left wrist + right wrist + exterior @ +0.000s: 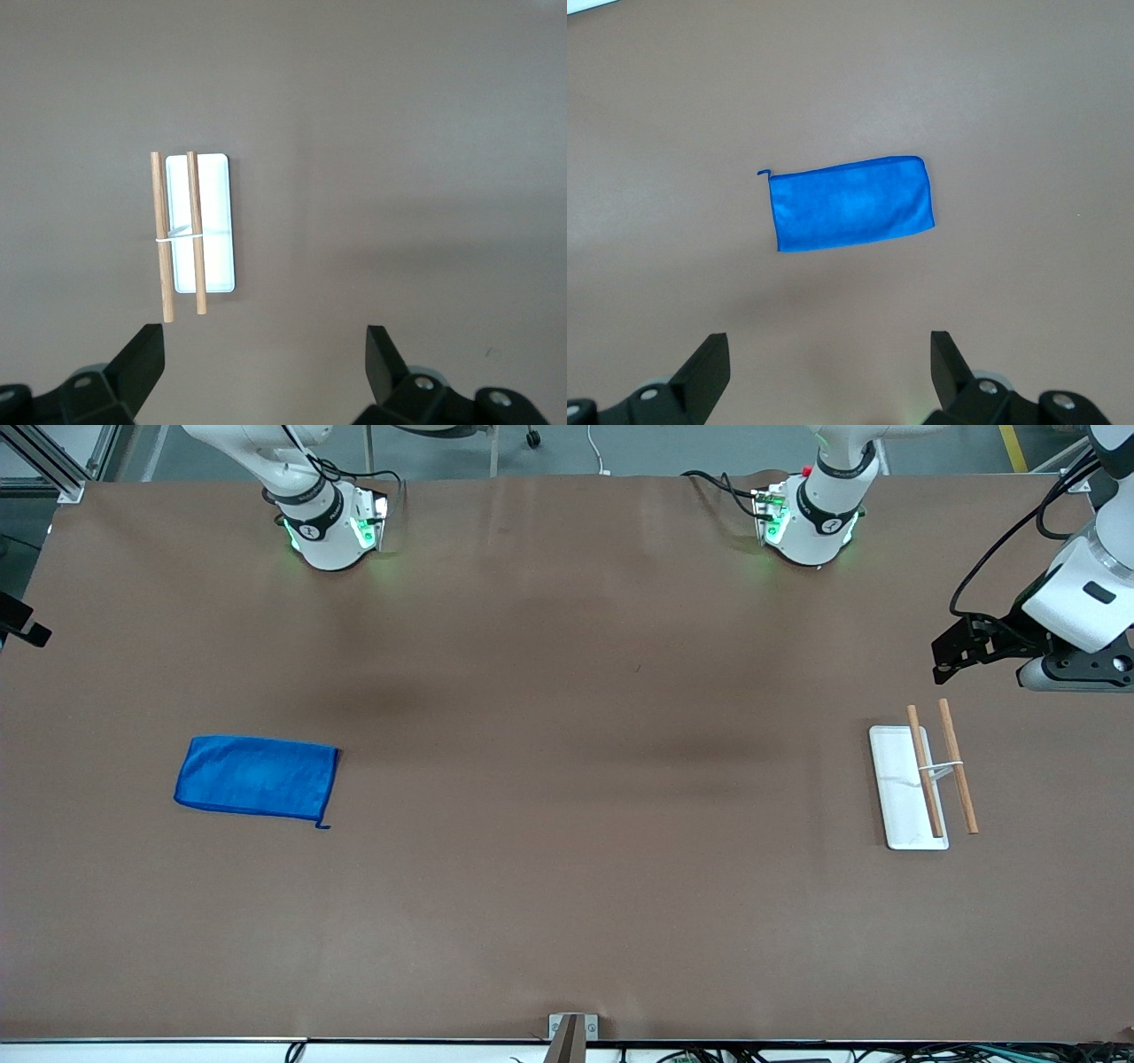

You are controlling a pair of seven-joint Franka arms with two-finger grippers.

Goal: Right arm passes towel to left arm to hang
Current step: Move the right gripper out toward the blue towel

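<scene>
The blue towel [257, 776] lies flat on the brown table toward the right arm's end, its short loop [323, 825] at the corner nearest the front camera. It also shows in the right wrist view [850, 204]. My right gripper [828, 341] is open and empty, high above the table with the towel ahead of it; its hand is mostly out of the front view. My left gripper [948, 657] is open and empty, up in the air over the left arm's end of the table. In its wrist view [264, 335] its jaws stand wide apart.
A white flat base with two wooden rods [921, 784] lies toward the left arm's end, and shows in the left wrist view [195, 226]. A black part [19, 624] of my right hand juts in over the table's edge toward the right arm's end. A metal bracket [571, 1029] sits at the front edge.
</scene>
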